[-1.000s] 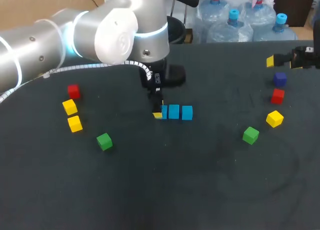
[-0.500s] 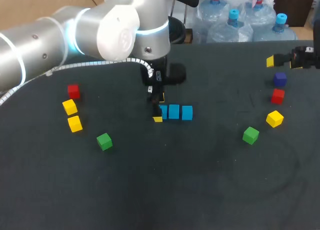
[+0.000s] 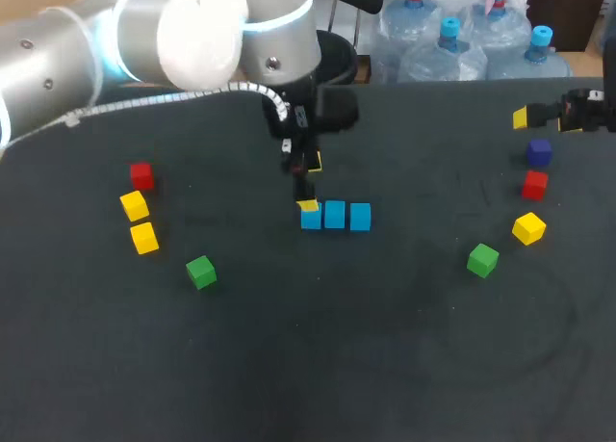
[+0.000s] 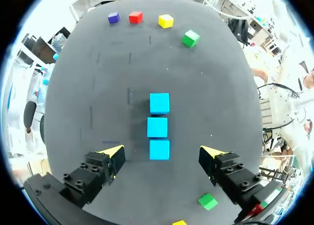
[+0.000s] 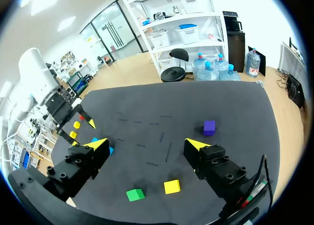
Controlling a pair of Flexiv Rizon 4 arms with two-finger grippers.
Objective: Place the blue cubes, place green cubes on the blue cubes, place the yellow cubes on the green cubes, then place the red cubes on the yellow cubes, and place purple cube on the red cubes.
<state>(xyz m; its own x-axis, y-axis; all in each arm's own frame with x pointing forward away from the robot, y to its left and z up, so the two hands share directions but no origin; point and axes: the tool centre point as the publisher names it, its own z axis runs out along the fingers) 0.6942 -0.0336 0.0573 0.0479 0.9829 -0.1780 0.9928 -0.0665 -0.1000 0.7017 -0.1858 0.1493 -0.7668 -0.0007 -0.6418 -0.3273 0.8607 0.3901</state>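
Three blue cubes [image 3: 334, 215] lie in a tight row mid-table. My left gripper [image 3: 310, 184] hangs open just above the row's left end; in the left wrist view its yellow tips straddle the nearest blue cube [image 4: 159, 149] without touching it. Left of the row lie a green cube [image 3: 200, 271], two yellow cubes [image 3: 134, 205] [image 3: 143, 237] and a red cube [image 3: 141, 175]. On the right lie a green cube [image 3: 482, 260], a yellow cube [image 3: 527, 228], a red cube [image 3: 534, 184] and the purple cube [image 3: 538, 152]. My right gripper [image 3: 541, 121] stands open and empty at the far right, above the purple cube [image 5: 209, 127].
The black table [image 3: 318, 346] has wide bare room in front of the blue row and between the row and the right-hand cubes. My left arm [image 3: 192, 38] crosses the back left of the table.
My left gripper has opened, let go of the left end blue cube and risen above the row. The right arm has not moved.
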